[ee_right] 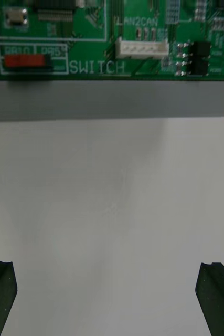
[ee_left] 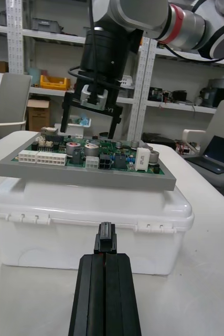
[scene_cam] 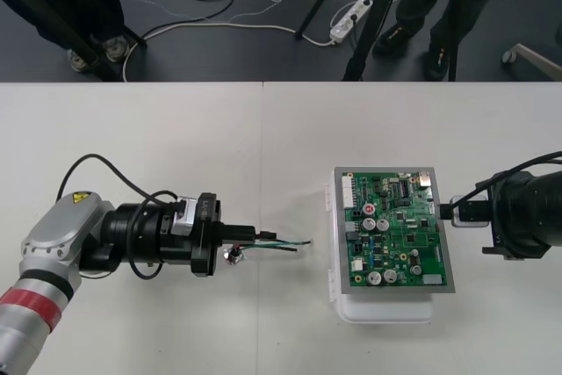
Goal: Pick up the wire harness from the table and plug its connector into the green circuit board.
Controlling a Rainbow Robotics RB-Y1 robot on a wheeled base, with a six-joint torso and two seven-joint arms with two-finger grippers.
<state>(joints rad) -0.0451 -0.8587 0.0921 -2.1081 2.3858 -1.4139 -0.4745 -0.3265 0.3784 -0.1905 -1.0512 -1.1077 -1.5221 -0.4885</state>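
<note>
I have the left gripper (scene_cam: 253, 234) clenched on the harness (scene_cam: 285, 242), left of the board (scene_cam: 395, 230) and apart from it. The plug (ee_left: 105, 240) juts from its fingertips, pointing at the board. The right gripper (scene_cam: 453, 211) stands spread wide at the board's right edge.

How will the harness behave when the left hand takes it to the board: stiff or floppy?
Likely floppy: the wire harness is thin wires, and its metal socket sits loose beside the left hand, so that end may swing or drag. The plug looks rigid, pinched between the shut fingers, so it should aim steadily at the green circuit board.
</note>
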